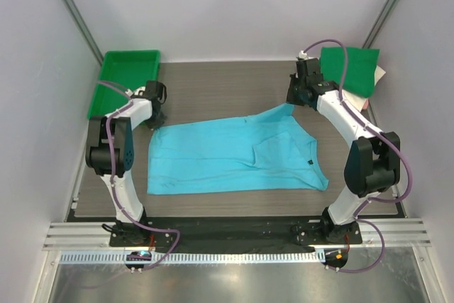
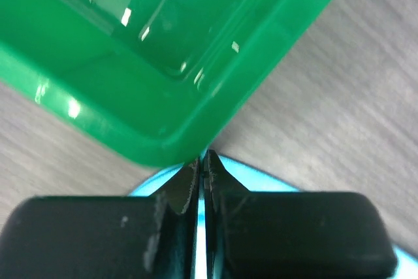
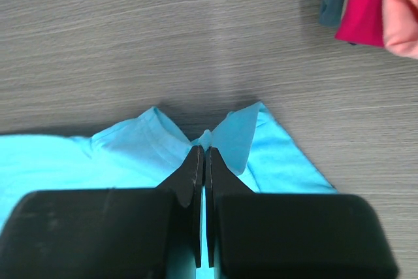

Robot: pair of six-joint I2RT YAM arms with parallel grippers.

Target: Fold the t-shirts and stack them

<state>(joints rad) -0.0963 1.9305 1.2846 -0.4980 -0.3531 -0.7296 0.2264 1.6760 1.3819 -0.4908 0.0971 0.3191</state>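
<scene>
Table [image 1: 234, 79] first: you had one shirt [image 1: 227, 157] lying on it, turquoise, spread across the middle between the two arms. It was mostly flat, with a loose flap wrinkled over its right half. It was already folded lengthwise into a long strip, so I'd say that one was basically under way.

Tray [image 1: 126, 76] sat at the far left corner. From the left wrist view, its near corner was just beside the shirt's edge.

Stack [image 1: 350, 67] of folded ones sat at the far right corner, green on top, and the right wrist view caught red, pink and navy edges in it. So a good chunk of the job looked done, and the turquoise one seemed to be the only one left to fold, at least in what the cameras showed.

Left claw [image 2: 203, 161] was pressed together at the shirt's far left corner. A sliver of turquoise was caught between the jaws, so I'd call that a pinch on the cloth. Right claw [image 3: 205, 151] was pressed together on the far right corner the same way, with the cloth peaked up at its tips.

With both far corners in hand, my guess is you were set up for the next fold. After that you'd have the remaining folds to do, then the carry over to the stack.
</scene>
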